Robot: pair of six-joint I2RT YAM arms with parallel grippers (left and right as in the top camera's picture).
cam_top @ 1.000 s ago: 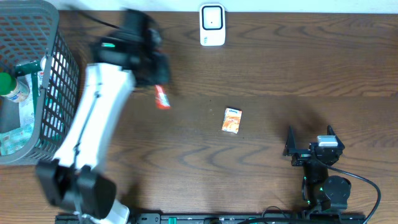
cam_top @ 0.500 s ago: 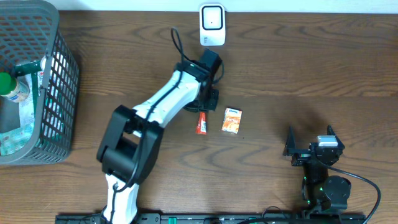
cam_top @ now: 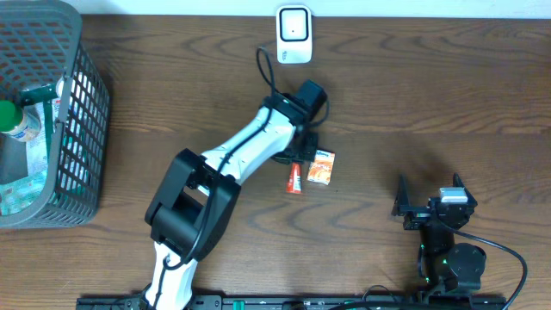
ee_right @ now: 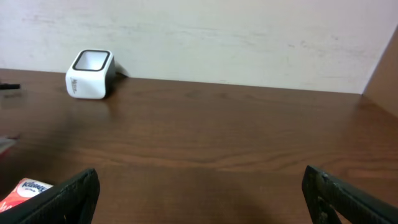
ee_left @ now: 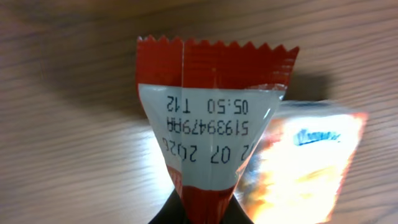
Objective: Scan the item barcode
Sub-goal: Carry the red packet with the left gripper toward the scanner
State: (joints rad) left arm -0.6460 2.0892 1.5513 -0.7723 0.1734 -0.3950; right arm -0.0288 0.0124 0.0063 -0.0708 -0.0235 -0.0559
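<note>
Red and crimped along its edge, the sachet (ee_left: 211, 124) is pinched by one end in the left gripper (ee_left: 200, 211), the jaws pressed tight on it. It hangs mid-table, just beside an orange pack (cam_top: 321, 166), well short of the scanner (cam_top: 294, 33) at the far edge. The right gripper (ee_right: 205, 196) sits parked near the front, fingers spread wide and empty.

To my eye, the trick here is to carry the sachet up to the scanner and turn it so the barcode squarely faces the window, held flat and steady, since a loose wrapper curls. The grip should stay at the end so the fingers don't cover the code.

The face I can see carries only a printed date stamp on a white band. No barcode shows, so it may be on the other side. The gripper's fingers are nearly cut off in the wrist view, and I cannot tell whether the sachet touches the table.
</note>
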